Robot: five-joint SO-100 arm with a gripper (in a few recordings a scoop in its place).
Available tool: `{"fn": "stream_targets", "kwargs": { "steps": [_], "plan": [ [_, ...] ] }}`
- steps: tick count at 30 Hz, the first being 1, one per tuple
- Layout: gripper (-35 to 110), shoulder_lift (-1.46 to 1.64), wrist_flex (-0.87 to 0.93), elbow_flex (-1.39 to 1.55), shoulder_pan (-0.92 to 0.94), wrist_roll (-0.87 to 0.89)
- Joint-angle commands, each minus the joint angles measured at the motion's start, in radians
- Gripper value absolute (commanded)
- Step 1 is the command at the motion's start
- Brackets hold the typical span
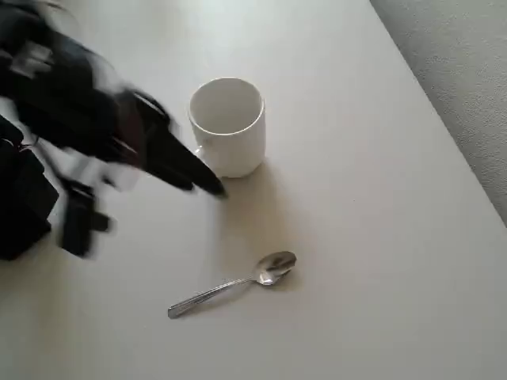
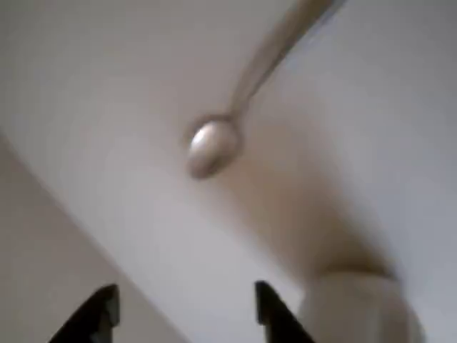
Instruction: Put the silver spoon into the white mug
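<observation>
The silver spoon (image 1: pixel 238 283) lies flat on the pale table, bowl to the right and handle pointing down-left. In the wrist view the spoon (image 2: pixel 214 145) is blurred, near the top. The white mug (image 1: pixel 227 125) stands upright above it, with nothing inside. My black gripper (image 1: pixel 202 180), blurred by motion, hovers just left of the mug's base and well above the spoon. In the wrist view my gripper (image 2: pixel 186 314) is open, its two dark fingertips (image 2: pixel 100 314) apart with bare table between them. The mug (image 2: pixel 357 307) sits at the lower right there.
The table's right edge (image 1: pixel 444 127) runs diagonally, with grey floor (image 1: pixel 475 55) beyond it. The arm's black body and base (image 1: pixel 40 158) take up the left side. Bare tabletop surrounds the spoon.
</observation>
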Motion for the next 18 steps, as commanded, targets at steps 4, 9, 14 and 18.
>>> {"fn": "stream_targets", "kwargs": {
  "steps": [4, 9, 14, 18],
  "plan": [
    [25, -0.256, 0.057, -0.158, 0.034, 0.115],
    [25, -0.314, 0.035, -0.163, 0.075, 0.12],
    [25, -0.393, 0.034, -0.21, 0.109, 0.12],
    [25, -0.453, 0.034, -0.252, 0.12, 0.118]
  ]
}}
